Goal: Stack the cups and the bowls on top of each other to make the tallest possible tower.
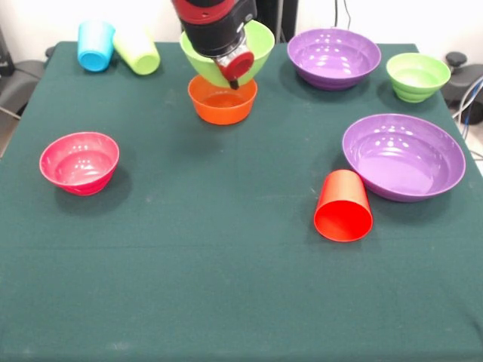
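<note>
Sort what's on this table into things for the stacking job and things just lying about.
For the job: orange bowl, large lime bowl, pink bowl, two purple bowls, small green bowl, red cup, blue cup, lime cup.

Lying about: nothing on the green tablecloth.

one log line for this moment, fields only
tool: over orange bowl | large green bowl: tilted behind it | red cup: on its side | stacked: none

Large lime green bowl (260, 47) far centre, tilted, above the orange bowl (222, 100); contact between them cannot be told. Pink bowl (79, 162) upright, left. Two purple bowls: one far right (334, 57), one right (404, 156). Small green bowl (417, 76) far right. Red cup (343, 206) on its side beside the right purple bowl. Blue cup (95, 45) and lime green cup (137, 51) lying far left, touching.
</note>
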Robot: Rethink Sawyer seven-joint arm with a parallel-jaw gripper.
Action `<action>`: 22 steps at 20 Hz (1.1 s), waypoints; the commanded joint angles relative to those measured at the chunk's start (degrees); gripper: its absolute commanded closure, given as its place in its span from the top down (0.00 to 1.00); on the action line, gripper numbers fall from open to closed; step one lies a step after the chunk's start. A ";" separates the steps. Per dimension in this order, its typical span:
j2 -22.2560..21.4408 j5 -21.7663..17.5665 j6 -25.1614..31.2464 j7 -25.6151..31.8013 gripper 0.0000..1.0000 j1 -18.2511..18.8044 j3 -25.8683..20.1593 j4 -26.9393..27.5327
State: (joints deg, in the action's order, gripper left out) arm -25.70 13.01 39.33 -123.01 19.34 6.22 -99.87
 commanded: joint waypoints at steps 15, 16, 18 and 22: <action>6.41 -6.31 -11.86 2.64 0.00 0.74 -8.68 9.90; 6.46 -6.43 -11.85 2.60 0.00 0.79 -8.75 10.04; 6.46 -6.58 -11.81 2.61 0.00 0.92 -8.92 10.14; 6.72 -6.87 -11.89 2.99 0.00 1.38 -9.40 10.45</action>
State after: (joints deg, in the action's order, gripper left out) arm -24.12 10.21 36.83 -123.01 19.68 4.46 -94.84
